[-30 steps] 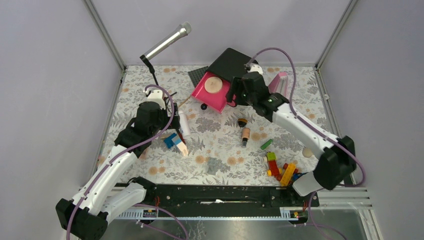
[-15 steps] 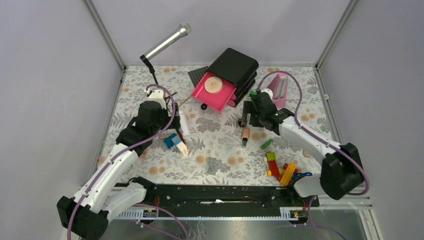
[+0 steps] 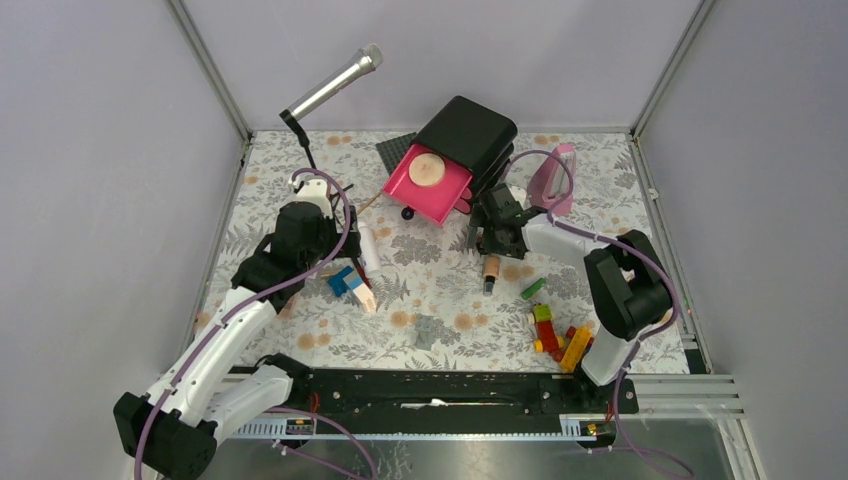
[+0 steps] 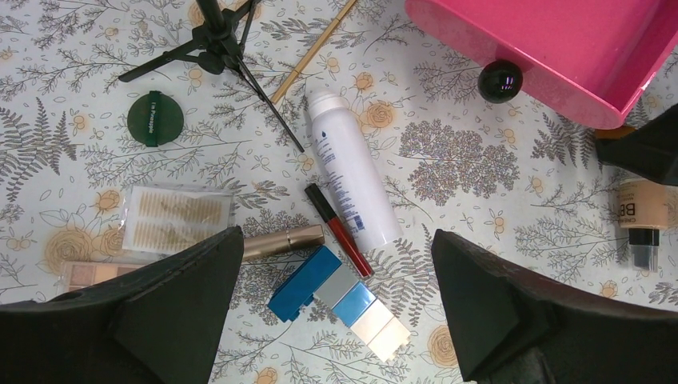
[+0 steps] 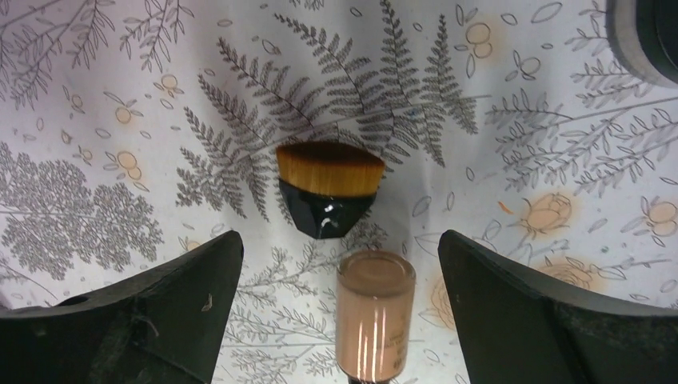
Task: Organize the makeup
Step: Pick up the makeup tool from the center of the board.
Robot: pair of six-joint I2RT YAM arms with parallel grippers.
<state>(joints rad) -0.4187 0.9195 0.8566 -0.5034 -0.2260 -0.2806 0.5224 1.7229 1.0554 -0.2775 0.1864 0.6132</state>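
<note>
1. Between the right gripper's point(image 5: 340, 320) spread, empty fingers lie a stubby black brush point(image 5: 328, 188) and, just nearer, the peach bottle point(image 5: 374, 312), both on the floral cloth.
2. Under the left gripper point(image 4: 336, 320), likewise apart and holding nothing, the white tube point(image 4: 352, 188), thin red pencil point(image 4: 336, 228) and rose-gold lipstick point(image 4: 284, 238) lie close together beside blue bricks point(image 4: 320, 288).
3. Farther out, the pink drawer point(image 3: 437, 203) holds only one round tan piece point(image 3: 426, 168). A dark round compact point(image 4: 154, 118) sits loose near the black tripod point(image 4: 216, 48).
4. By this the sorting looks barely begun, with nearly all the makeup left to gather.
</note>
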